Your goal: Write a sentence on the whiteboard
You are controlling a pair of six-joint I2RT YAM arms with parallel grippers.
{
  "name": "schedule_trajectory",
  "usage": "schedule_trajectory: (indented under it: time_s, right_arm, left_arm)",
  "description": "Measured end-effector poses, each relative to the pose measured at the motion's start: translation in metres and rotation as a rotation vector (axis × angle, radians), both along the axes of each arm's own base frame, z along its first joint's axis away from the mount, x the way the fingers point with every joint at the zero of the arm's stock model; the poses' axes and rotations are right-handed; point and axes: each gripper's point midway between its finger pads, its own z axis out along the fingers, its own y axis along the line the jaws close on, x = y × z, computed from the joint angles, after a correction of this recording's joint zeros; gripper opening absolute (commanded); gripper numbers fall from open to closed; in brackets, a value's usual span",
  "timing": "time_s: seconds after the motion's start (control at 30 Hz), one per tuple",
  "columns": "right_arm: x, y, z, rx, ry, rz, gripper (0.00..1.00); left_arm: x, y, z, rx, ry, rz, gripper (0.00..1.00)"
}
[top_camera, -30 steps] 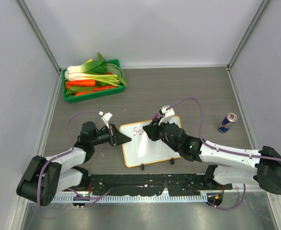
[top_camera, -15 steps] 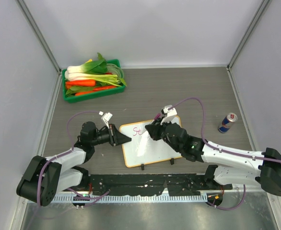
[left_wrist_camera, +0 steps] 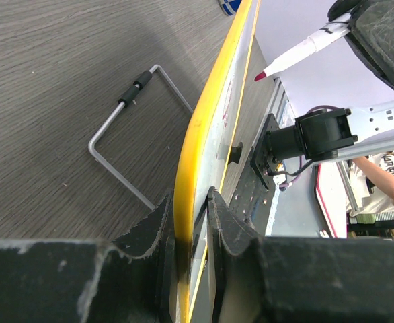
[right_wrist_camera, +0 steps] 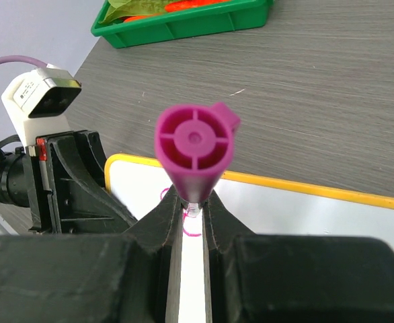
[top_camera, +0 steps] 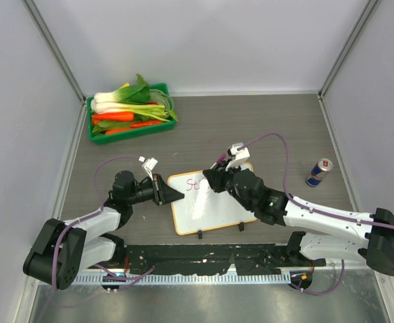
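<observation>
Whiteboard (top_camera: 214,207), bench near edge: left gripper (top_camera: 171,192) clamps frame, right gripper (top_camera: 210,182) clamps marker (left_wrist_camera: 303,48); sentence (top_camera: 192,183) barely begun, most unwritten.

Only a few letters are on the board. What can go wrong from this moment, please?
1. The left gripper pinches only the thin yellow frame of the small white whiteboard; pressure from the magenta marker might shift it.
2. The right gripper hangs close over the pink strokes and could smear them.
</observation>
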Motion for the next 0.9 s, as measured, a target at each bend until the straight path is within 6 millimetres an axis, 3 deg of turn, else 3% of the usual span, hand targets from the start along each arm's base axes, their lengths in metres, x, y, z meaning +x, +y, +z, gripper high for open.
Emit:
schedule_trajectory:
  time_s: [0.9]
  right_arm:
    - [0.006,0.001,-0.012,-0.038,0.011,-0.028,0.01]
  left_arm:
    - [0.000,0.000,-0.001,0.001,0.002,0.000,0.00]
